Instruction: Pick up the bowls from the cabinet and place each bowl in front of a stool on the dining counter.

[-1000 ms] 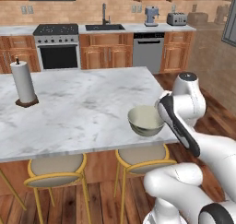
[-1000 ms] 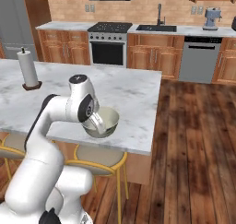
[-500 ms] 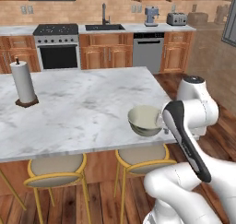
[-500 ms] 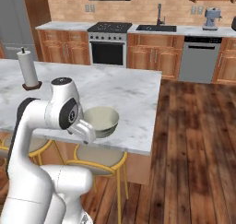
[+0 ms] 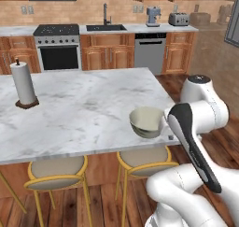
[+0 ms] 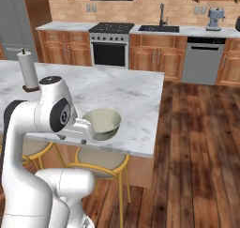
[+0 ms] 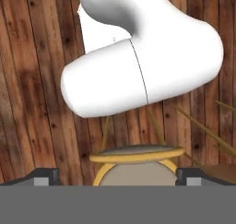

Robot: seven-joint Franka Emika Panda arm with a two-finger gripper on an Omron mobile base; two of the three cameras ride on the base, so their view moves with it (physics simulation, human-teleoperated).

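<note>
Sitting near the dining counter [image 5: 84, 109] edge, the pale bowl [image 5: 146, 121] rests upright above a stool [image 5: 144, 159], its right rim hidden behind the arm. Down in the hand view the gripper [image 7: 117, 177] stands spread, empty, tips cropped at six o'clock over the same stool's seat [image 7: 136, 165].

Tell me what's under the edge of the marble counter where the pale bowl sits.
Below the pale bowl, under the dining counter edge, stands a stool; another stool stands to its left. The robot's arm covers whatever lies further right.
</note>
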